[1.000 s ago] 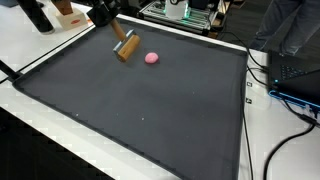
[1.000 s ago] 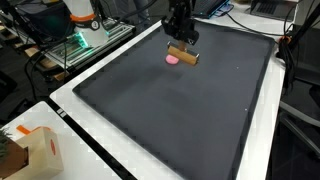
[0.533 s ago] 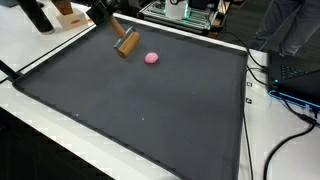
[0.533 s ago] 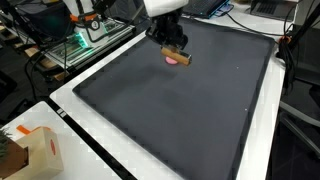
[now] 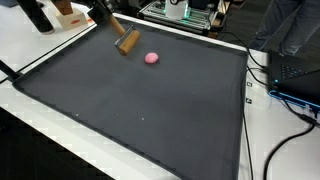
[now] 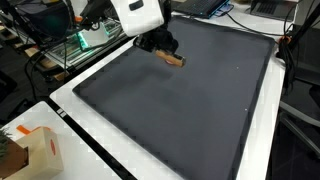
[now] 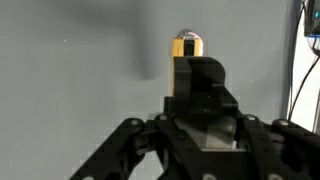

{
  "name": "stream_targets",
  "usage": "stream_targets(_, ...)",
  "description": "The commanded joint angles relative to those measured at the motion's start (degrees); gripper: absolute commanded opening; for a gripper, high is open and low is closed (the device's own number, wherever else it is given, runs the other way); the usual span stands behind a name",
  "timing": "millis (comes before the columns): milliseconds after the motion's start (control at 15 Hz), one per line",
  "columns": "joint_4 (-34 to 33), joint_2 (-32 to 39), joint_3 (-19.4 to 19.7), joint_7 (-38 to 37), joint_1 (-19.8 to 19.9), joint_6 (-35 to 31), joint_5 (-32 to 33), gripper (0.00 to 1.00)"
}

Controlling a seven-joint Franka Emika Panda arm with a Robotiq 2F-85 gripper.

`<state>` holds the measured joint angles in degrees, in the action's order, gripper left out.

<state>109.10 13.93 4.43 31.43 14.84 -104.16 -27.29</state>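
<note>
Far left first: at the back corner of the white desk (image 5: 20,90) a black object (image 5: 38,15) and a small brown box (image 5: 66,10) sit off the dark mat (image 5: 150,120), and right beside them the arm comes in. There's the tool (image 5: 116,31), reaching down over the mat's upper left corner, fingers closed tight on a wooden roller (image 5: 127,44). The roller hangs tilted at the tip, one end low toward the mat. Whether it touches the mat or hangs just above it, I can't tell from here.

Moving right, a pink ball (image 5: 151,58) lies on the mat just beside the roller, apart from it, with nothing touching it. The broad mat runs on to the right, and past its right edge cables (image 5: 262,80) trail over the desk near a laptop (image 5: 300,75).

Now in an exterior view from another angle, a cardboard box (image 6: 30,150) stands at the near left corner of the desk. The arm's white wrist (image 6: 138,14) fills the top. Below it the black fingers (image 6: 158,42) pinch the roller, which slants down to the right. The ball is mostly hidden from this side.

On to the wrist view. The roller sticks straight out ahead, its tan end (image 7: 187,45) showing above the dark fingers. Grey mat lies all around it, there is a faint shadow to its left, and a cable runs down the right edge.
</note>
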Motion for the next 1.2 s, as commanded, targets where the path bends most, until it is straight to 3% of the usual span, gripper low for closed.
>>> stream_targets(0,1.80,-0.99,0.78,2.75,0.87,1.09,-2.02,0.24)
stream_targets(1133,4.95,-4.11,1.25,4.16,-0.52,-0.74,0.05,0.24)
